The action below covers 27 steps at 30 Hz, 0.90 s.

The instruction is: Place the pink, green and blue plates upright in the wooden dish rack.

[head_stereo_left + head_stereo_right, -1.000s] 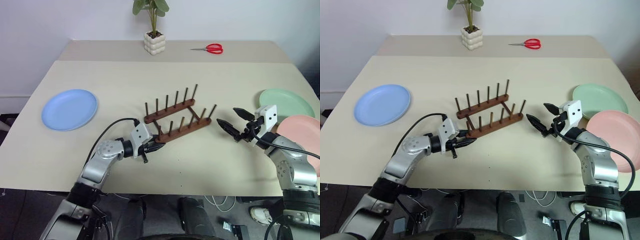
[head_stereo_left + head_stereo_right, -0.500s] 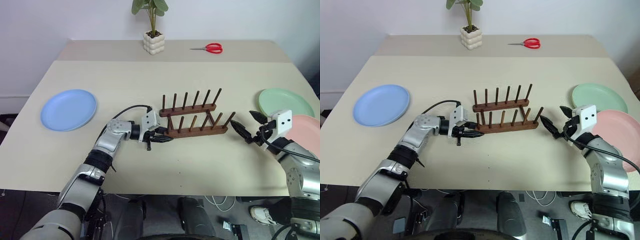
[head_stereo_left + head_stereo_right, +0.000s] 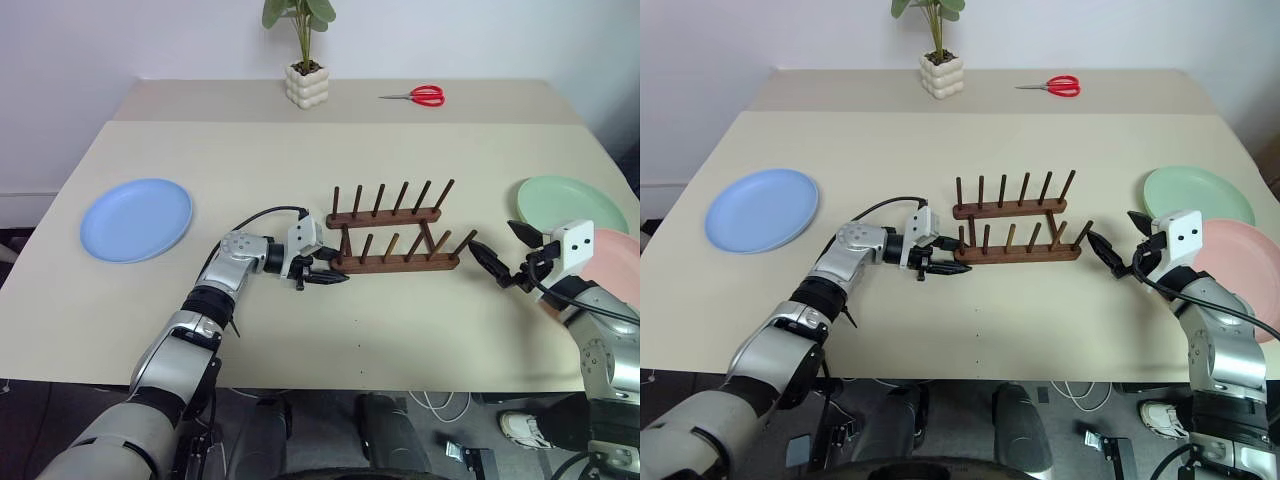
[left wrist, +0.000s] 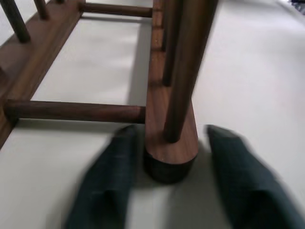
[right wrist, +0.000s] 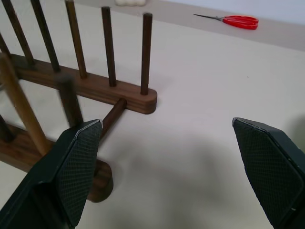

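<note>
The wooden dish rack stands empty mid-table, its near rail's end between the left gripper's parted fingers, gaps showing on both sides. The right gripper gapes wide beside the other end, holding nothing. No plate is racked: the blue plate lies far left, the green plate and pink plate flat at right.

wall: plain white | table: beige | floor: dark

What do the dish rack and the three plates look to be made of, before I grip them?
The dish rack looks like dark stained wood: grain shows along its rail and pegs, with a low sheen. The blue plate, green plate and pink plate are plain and matte with no glare, so perhaps plastic or unglazed ceramic; the look cannot settle which.
</note>
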Tool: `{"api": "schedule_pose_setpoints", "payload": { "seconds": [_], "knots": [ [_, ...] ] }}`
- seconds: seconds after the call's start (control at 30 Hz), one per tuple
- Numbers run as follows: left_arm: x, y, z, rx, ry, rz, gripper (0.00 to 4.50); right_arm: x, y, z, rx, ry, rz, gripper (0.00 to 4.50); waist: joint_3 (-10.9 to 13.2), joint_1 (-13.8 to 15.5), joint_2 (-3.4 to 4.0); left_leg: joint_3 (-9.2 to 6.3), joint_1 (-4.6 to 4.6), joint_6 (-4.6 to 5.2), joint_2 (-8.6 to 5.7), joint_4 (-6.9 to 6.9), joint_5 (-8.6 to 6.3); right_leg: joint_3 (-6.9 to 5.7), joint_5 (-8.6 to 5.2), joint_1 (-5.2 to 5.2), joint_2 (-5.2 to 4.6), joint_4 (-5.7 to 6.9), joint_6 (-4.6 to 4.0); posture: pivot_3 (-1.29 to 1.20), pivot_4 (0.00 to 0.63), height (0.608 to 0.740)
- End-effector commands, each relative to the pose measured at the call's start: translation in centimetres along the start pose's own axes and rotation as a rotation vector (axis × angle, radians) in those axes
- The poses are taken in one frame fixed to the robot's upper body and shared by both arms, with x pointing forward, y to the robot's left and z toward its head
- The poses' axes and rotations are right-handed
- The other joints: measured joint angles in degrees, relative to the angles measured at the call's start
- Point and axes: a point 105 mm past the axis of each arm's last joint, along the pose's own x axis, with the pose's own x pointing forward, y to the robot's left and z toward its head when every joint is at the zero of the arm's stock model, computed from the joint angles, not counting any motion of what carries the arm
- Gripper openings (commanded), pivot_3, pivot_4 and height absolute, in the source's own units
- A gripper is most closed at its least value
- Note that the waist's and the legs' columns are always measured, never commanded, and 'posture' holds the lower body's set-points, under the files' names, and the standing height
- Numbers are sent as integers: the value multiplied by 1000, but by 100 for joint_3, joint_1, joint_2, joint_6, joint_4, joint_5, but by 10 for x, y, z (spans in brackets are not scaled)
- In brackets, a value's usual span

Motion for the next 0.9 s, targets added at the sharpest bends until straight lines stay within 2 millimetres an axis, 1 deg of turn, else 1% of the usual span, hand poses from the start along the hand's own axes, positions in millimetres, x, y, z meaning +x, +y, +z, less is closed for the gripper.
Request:
{"api": "schedule_pose_setpoints", "payload": {
  "seconds": [0.03, 0.07, 0.13, 0.2, 0.27, 0.3, 0.33, 0.37, 0.4, 0.5, 0.53, 0.57, 0.63, 0.67, 0.73, 0.77, 0.83, 0.9],
  "knots": [
    [-11, 11, 5, 23, -19, 87, 4193, -3, -4, 18, -50, -48, -8, 4500, 0, 1, 0, 0, 0, 0, 0, 0, 0, 0, 0, 0, 0, 0, 0, 0, 150, 730],
    [-14, 13, 5, 20, -19, 105, 4415, -4, -4, 18, -53, -45, -8, 4500, 0, 0, 0, 0, 0, 0, 0, 0, 0, 0, 0, 0, 0, 1, 1, 0, 150, 730],
    [-20, 15, 3, 22, -3, 145, 4415, -6, -5, 18, -59, -36, -3, 4500, 0, -16, 0, -1, 0, 0, 0, -2, 0, 0, 1, -1, 0, 1, 2, 0, 150, 730],
    [-36, 16, -2, 12, -1, 223, 4415, -13, -10, 19, -74, -17, -1, 4500, 0, -21, 2, -1, 0, 0, 1, -7, 0, 0, 1, -5, 0, 2, 3, 0, 150, 730],
    [-51, 14, -4, -14, -18, 297, 4500, -20, -14, 21, -86, 0, 9, 3942, 1, -23, 3, -1, 0, 0, 1, -11, 0, 1, 0, -8, -1, 4, 5, 0, 150, 730],
    [-54, 12, -4, -22, -21, 312, 4500, -22, -15, 21, -87, 4, 12, 3602, 1, -18, 3, -1, 1, 1, 2, -13, 0, 0, 0, -8, -1, 5, 5, 0, 150, 730],
    [-59, 2, -6, -32, -25, 315, 4500, -26, -10, 21, -90, 32, 61, 3196, 1, -11, 2, -2, 1, 1, 3, -12, 0, 0, 0, -8, -1, 6, 5, 0, 150, 730],
    [-62, -5, -7, -39, -25, 313, 3998, -29, -7, 20, -92, 52, 97, 2620, -2, -15, 6, -2, 1, 1, 3, -9, 0, -1, 0, -7, 0, 8, 5, 0, 150, 730],
    [-63, -13, -7, -49, -29, 309, 3708, -32, -2, 19, -87, 76, 139, 2167, -2, -13, 6, -2, 2, 1, 3, -9, 0, 1, 0, -7, -1, 8, 4, 0, 150, 730],
    [-62, -38, -5, -83, -31, 275, 2119, -41, 19, 12, -61, 157, 275, 466, 0, 6, 3, -1, 5, 0, 4, -7, 0, 1, -2, -1, -2, 7, 2, 0, 150, 730],
    [-59, -46, -5, -91, -29, 257, 1673, -42, 27, 10, -46, 178, 317, 57, 0, 9, 3, -2, 4, 1, 4, -4, 0, 0, -7, 1, -1, 7, -9, 0, 150, 730],
    [-56, -53, -4, -89, -23, 242, 1174, -42, 35, 7, -31, 195, 355, 0, -1, 12, 3, -2, 3, 0, 4, -1, 0, 0, -12, 1, -2, 7, -18, 0, 150, 730],
    [-48, -63, -2, -94, -20, 219, 1174, -42, 48, 1, -18, 232, 405, 0, 0, 13, 1, -1, 5, 0, 4, 2, 0, 1, -13, 3, -2, 6, -21, 0, 150, 730],
    [-46, -65, -1, -97, -20, 215, 1174, -42, 51, -1, -17, 245, 416, 0, 0, 15, 1, -1, 4, 0, 3, 4, 0, 1, -13, 3, -2, 6, -22, 0, 150, 730],
    [-43, -66, 0, -98, -20, 223, 1174, -41, 56, -5, -16, 265, 429, 0, 0, 15, 0, -1, 4, 0, 3, 6, 0, 1, -13, 3, -2, 6, -22, 0, 150, 730],
    [-39, -66, 0, -102, -19, 229, 1174, -38, 63, -9, -6, 268, 446, 0, 0, 14, 0, -1, 4, 0, 3, 5, 0, 0, -14, 3, -2, 6, -22, 0, 150, 730],
    [-30, -63, -2, -95, -4, 254, 1174, -26, 70, -19, -38, 285, 430, 0, 0, 11, -2, 0, 5, 0, 3, 4, 0, 1, -14, 2, -2, 4, -23, 0, 150, 730],
    [-26, -52, -3, -80, 1, 327, 1174, -15, 71, -24, -57, 272, 400, 0, 0, 8, -3, 0, 4, 0, 3, 4, 0, 1, -13, 2, -1, 2, -22, 0, 150, 730]
  ]
}}
